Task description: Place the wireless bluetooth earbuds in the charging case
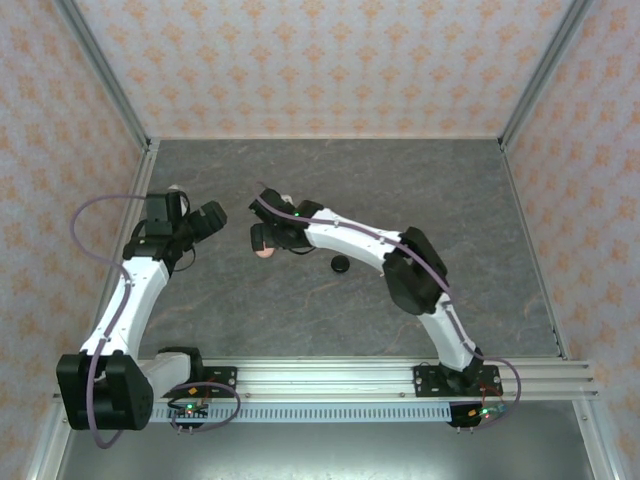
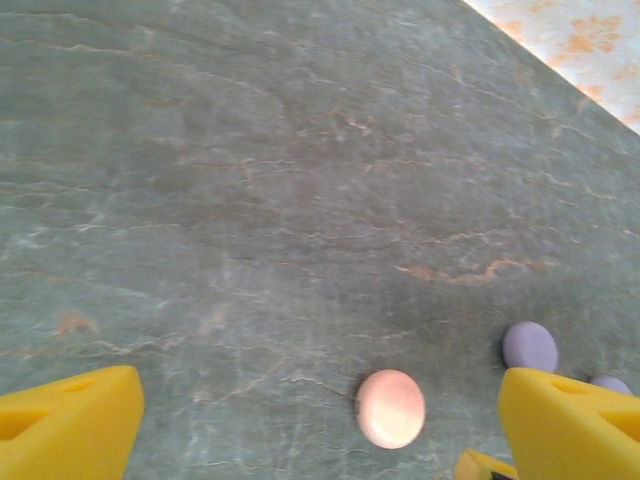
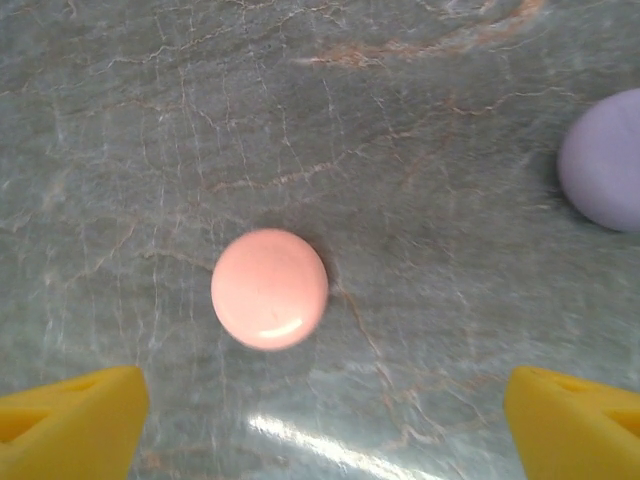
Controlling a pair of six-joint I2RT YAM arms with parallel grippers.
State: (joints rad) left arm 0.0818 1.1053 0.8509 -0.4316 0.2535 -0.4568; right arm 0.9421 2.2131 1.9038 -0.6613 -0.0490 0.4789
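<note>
While the left tool (image 2: 320, 405) and right tool (image 3: 325, 405) gape wide, the round pink case (image 3: 269, 289) lies flat.

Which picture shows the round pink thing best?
The right wrist view: the pink puck lies large and whole. The left wrist view shows the puck smaller, near the bottom edge. The top view shows a pink speck.

top: high, from near edge, wide | wrists: close, facing down | shared: pink puck (image 3: 268, 289)
</note>
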